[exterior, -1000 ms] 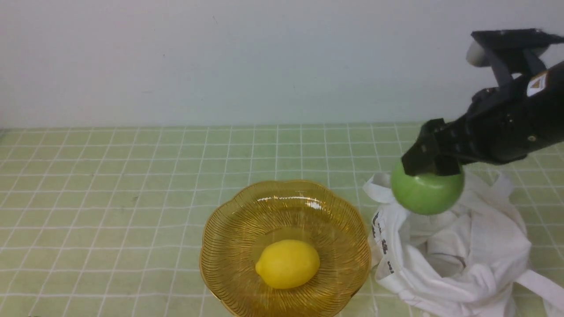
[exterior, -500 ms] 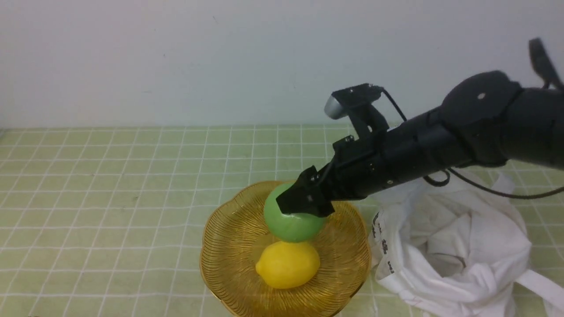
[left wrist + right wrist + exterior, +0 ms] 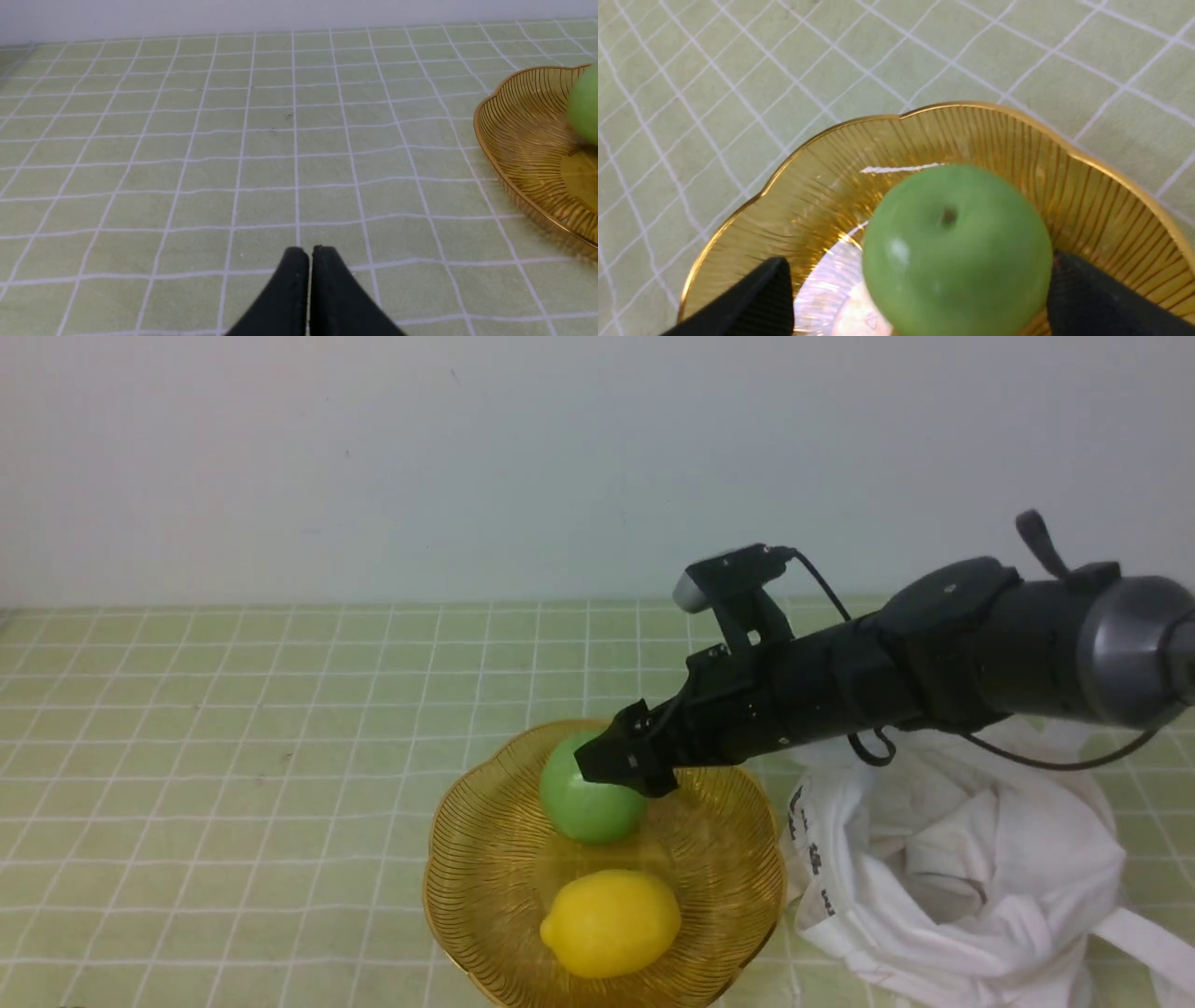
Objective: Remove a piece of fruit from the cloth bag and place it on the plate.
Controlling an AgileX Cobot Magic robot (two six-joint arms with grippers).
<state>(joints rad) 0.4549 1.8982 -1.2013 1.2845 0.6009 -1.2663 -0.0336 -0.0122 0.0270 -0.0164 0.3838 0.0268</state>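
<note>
The right gripper, its fingers spread wide, stood around the apple, which sat in the plate between them, seemingly needing only a straight withdrawal to clear it.

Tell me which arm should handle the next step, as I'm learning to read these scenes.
Right, I'd say: its gripper already stands open around the apple in the plate, ready to back away, while the left gripper shows only over bare cloth.
</note>
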